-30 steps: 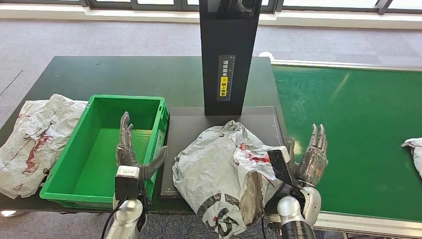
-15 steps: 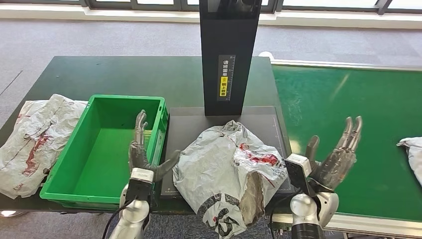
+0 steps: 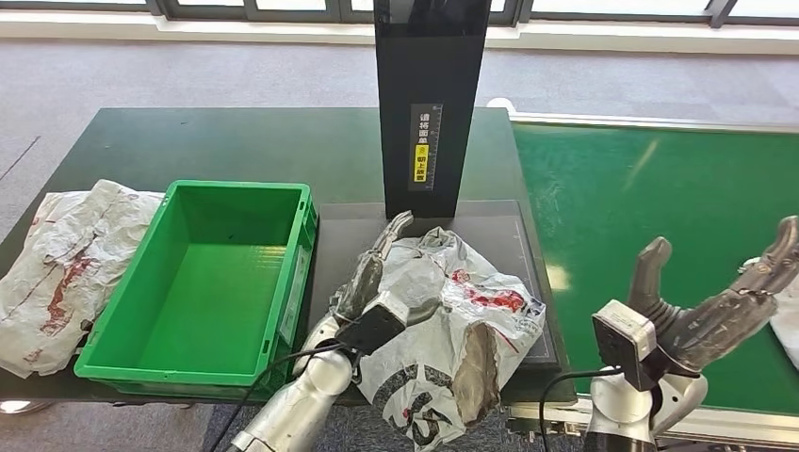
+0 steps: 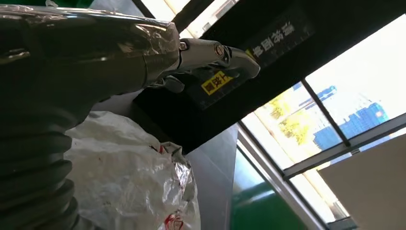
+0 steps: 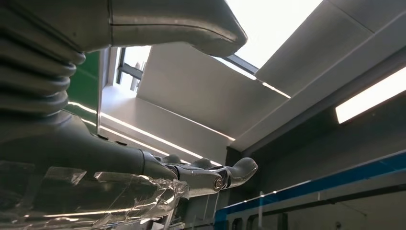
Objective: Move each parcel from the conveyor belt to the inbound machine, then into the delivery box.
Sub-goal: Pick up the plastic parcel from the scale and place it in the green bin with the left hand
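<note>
A crumpled grey-white parcel (image 3: 452, 320) with red marks lies on the dark platform of the inbound machine (image 3: 429, 104), hanging over the table's front edge. My left hand (image 3: 372, 273) is moving over the parcel's left side with fingers straight, holding nothing. In the left wrist view the same hand (image 4: 210, 52) reaches over the parcel (image 4: 129, 182) toward the machine's black column. My right hand (image 3: 716, 301) is raised over the green conveyor belt (image 3: 660, 245) with fingers spread and empty. A second parcel (image 3: 782, 306) peeks in at the belt's right edge, just past that hand.
The green delivery box (image 3: 212, 278) stands left of the platform with nothing in it. Another crumpled parcel (image 3: 57, 268) lies on the dark table (image 3: 236, 141) left of the box. The machine's black column rises behind the platform.
My left hand has swung from above the green box across to the parcel's left side. My right hand has moved right over the belt, away from the parcel, toward the second parcel.
</note>
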Motion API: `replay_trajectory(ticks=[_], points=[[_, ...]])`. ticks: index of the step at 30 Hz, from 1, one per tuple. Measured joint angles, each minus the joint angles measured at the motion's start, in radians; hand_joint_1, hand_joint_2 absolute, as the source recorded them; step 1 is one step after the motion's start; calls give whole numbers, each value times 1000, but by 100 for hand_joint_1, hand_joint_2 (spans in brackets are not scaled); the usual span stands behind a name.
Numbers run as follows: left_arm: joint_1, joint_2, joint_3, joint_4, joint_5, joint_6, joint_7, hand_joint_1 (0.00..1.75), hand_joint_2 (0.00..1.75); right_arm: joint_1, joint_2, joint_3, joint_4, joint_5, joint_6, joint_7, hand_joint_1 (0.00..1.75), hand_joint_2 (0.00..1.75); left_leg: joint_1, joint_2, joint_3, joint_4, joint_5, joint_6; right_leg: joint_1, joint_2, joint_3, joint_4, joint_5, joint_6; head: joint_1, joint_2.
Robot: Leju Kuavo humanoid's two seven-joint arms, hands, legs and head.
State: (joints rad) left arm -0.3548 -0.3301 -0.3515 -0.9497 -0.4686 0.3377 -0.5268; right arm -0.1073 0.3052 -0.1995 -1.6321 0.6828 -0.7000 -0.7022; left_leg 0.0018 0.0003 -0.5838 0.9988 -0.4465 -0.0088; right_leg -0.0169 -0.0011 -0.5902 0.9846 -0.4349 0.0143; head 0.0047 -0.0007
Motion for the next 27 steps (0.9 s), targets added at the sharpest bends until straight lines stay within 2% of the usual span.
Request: replay_trajectory(ticks=[9,16,17,20,21,27], points=[[-114,-32,-136,267,-211,20,240,0,175,2,0,0,-17,-10,0,0,0,175,0,0,0,0,0,0,0,1,0,0,0,0,0,0],[-142,-37,-224,377,-250,-12,317,1,175,2,0,0,-17,-11,0,0,0,175,0,0,0,0,0,0,0,1,0,0,0,0,0,0],[-144,-37,-232,385,-251,-15,321,15,175,2,0,0,-17,-11,0,0,0,175,0,0,0,0,0,0,0,1,0,0,0,0,0,0],[-152,-37,-251,409,-254,-23,334,145,175,2,0,0,-17,-11,0,0,0,175,0,0,0,0,0,0,0,1,0,0,0,0,0,0],[-155,-37,-257,417,-254,-28,339,175,175,2,0,0,-17,-11,0,0,0,175,0,0,0,0,0,0,0,1,0,0,0,0,0,0],[-177,-37,-290,456,-255,-34,357,175,175,2,0,-1,-17,-10,0,0,0,175,0,0,0,0,0,0,0,1,1,0,0,0,0,0]])
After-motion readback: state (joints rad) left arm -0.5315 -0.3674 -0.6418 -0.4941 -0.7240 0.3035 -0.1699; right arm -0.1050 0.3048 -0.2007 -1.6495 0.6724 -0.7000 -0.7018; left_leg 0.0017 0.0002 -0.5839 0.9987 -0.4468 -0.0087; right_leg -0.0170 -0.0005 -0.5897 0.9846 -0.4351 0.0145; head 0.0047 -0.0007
